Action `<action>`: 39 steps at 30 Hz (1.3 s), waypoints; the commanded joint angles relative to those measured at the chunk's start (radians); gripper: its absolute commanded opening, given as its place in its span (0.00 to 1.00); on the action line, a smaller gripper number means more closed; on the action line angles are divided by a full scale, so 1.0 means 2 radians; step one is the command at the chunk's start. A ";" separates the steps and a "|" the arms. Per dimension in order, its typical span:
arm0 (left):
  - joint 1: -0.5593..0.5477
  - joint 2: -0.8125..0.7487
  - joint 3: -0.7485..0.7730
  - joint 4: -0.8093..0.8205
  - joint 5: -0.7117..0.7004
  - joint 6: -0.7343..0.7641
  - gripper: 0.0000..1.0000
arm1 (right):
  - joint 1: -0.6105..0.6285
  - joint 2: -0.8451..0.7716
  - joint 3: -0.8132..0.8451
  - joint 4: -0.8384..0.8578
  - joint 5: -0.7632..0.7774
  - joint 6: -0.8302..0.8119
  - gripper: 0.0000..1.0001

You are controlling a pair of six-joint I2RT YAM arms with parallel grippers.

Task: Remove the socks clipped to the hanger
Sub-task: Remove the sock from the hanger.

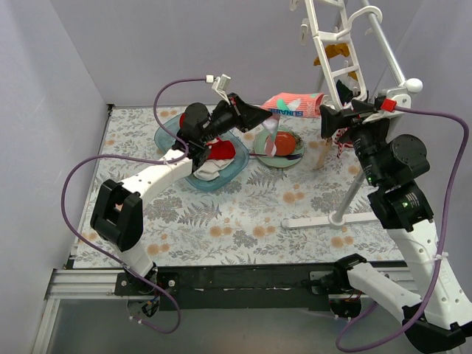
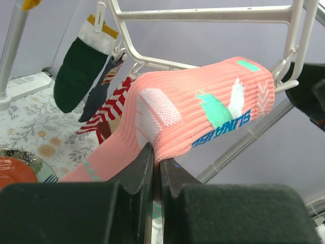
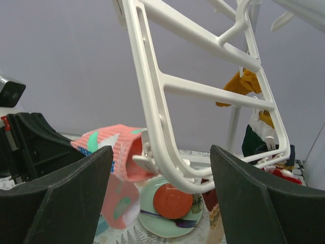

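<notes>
Fabric of the pink sock (image 2: 203, 101) sits clenched in the left end effector (image 2: 156, 158), and its cuff meets a clip on the hanger (image 2: 203, 12) at 3 o'clock. We see the right end effector (image 3: 160, 170) released, its fingers straddling the hanger's lower corner. A striped sock (image 2: 109, 109) and a green sock (image 2: 76, 71) dangle at 9 o'clock of the pink one, above the bench (image 1: 243, 214).

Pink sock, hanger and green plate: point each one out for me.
pink sock (image 2: 188, 81), left wrist view, ribbed middle
hanger (image 3: 213, 91), right wrist view, a crossbar
green plate (image 1: 264, 153), top external view, bare rim
</notes>
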 commanded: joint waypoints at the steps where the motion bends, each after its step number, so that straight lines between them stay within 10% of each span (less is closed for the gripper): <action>1: 0.015 0.010 0.032 0.002 0.023 -0.037 0.00 | -0.001 -0.032 -0.013 -0.003 0.016 0.019 0.84; 20: 0.021 0.041 0.070 -0.020 0.046 -0.060 0.00 | -0.001 -0.049 -0.067 0.007 0.112 -0.054 0.75; 39: 0.015 0.047 0.052 -0.002 0.091 -0.082 0.00 | -0.001 0.025 0.000 0.084 0.059 -0.078 0.43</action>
